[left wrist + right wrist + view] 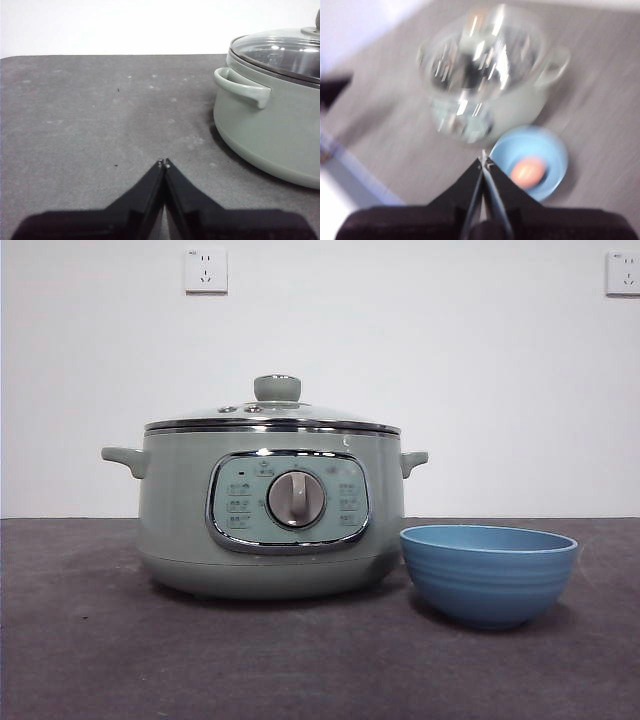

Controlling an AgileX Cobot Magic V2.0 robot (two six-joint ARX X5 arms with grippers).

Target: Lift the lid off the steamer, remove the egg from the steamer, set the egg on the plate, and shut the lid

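The sage-green steamer [270, 510] stands on the dark table with the glass lid [272, 415] seated on it, its pale green knob on top. The blue plate [488, 573], a low ridged bowl, stands beside the steamer. In the blurred right wrist view the plate [555, 150] holds the orange-tan egg [527, 171], with the steamer [490, 75] behind it. My right gripper [484, 159] is shut and empty, high above the plate and steamer. My left gripper [164, 161] is shut and empty, low over the table, apart from the steamer [270, 130] and its side handle.
The dark grey table [90, 640] runs to a white wall with two sockets [205, 270]. In the right wrist view the table's edge and a dark piece of the other arm [332, 87] show at one side.
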